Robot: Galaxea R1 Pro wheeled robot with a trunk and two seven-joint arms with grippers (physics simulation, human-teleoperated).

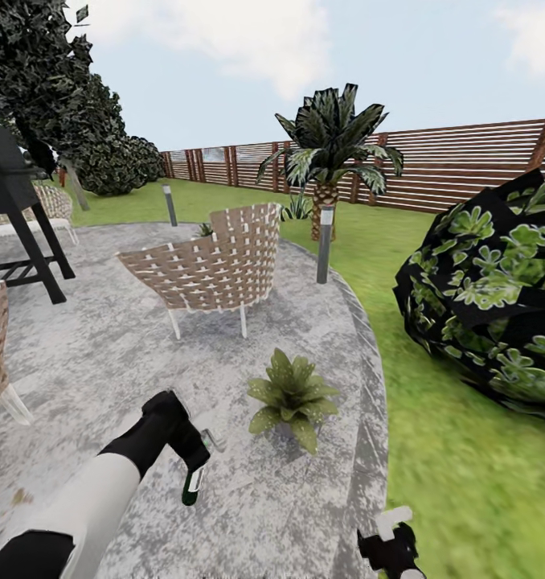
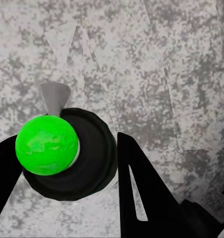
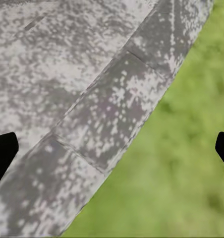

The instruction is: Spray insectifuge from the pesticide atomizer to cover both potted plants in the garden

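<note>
Nearest, bottom right of the head view: right end effector (image 1: 391, 537), black with a pale tip, low over the outer edge of the round grey mottled stone patio (image 1: 224, 450). Right wrist view: the two black fingertips (image 3: 2, 151) sit far apart at the picture's sides, nothing between them, so released. Below them the patio's curved edge slabs (image 3: 102, 119) meet green lawn (image 3: 181, 163).

Near left: left arm, white forearm and black wrist, reaches forward over the patio. Left end effector (image 1: 194, 466) is clenched on the small slim dark-green pesticide atomizer with a white band (image 1: 193, 481), held off the ground, bottle tilted with its dark end pointing down. A small grey piece (image 1: 211, 439) sticks out beside the grip. Left wrist view: the atomizer seen end-on, bright green round end (image 2: 46, 145) over a dark round body, black fingers (image 2: 141, 188) either side, a grey wedge-shaped nozzle (image 2: 55, 96) projecting from it, mottled stone behind.

Just beyond and right of the atomizer: low rosette of pale-speckled pointed green leaves (image 1: 293, 396) standing on the patio; pot hidden by the leaves.

Mid distance: woven tan-and-white chair on thin white legs (image 1: 212, 265), a short grey lamp post (image 1: 325, 244) to its right. A second spiky green tuft (image 1: 204, 230) shows just behind the chair; too small to identify surely. Large dark leafy bush (image 1: 489, 297) at right on the lawn. Black angled stand (image 1: 19, 217) at left.

Far: thick-trunked palm (image 1: 327, 161), brown horizontal-slat wooden fence (image 1: 465, 165).
</note>
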